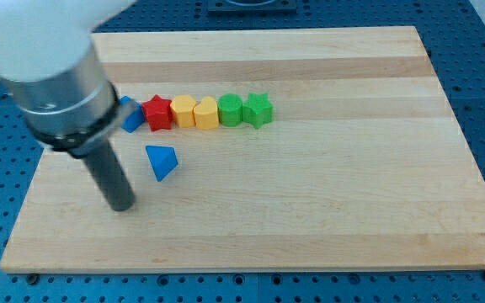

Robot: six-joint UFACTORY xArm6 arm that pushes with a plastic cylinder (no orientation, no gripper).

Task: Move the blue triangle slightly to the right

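Observation:
The blue triangle (162, 161) lies on the wooden board (310, 194), left of the middle, just below a row of blocks. My tip (122, 204) rests on the board below and to the left of the blue triangle, a short gap away and not touching it. The rod rises toward the view's top left into the large grey and white arm body (53, 76).
A row of blocks stands above the triangle: a blue block (130, 114) partly hidden by the arm, a red star (157, 113), two yellow blocks (183, 111) (205, 113), a green block (230, 110) and a green star (258, 109).

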